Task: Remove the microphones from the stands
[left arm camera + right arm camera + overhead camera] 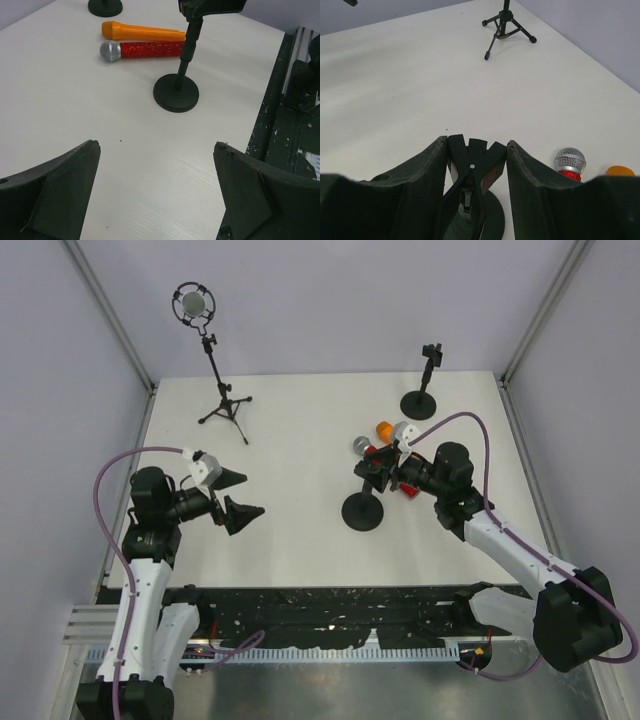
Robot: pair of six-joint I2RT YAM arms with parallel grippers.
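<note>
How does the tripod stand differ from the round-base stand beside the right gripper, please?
The tripod stand has three splayed legs; the round-base stand sits on a flat disc. The tripod stand carries a microphone; the round-base stand's clip is empty. Both stand upright.

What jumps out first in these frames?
The right fingers are clamped on the black clip of a round-base stand mid-table. Right beside it, a red mic and an orange mic lie flat, side by side. At the far left a third mic sits high on a tripod, and the left fingers hang open.
</note>
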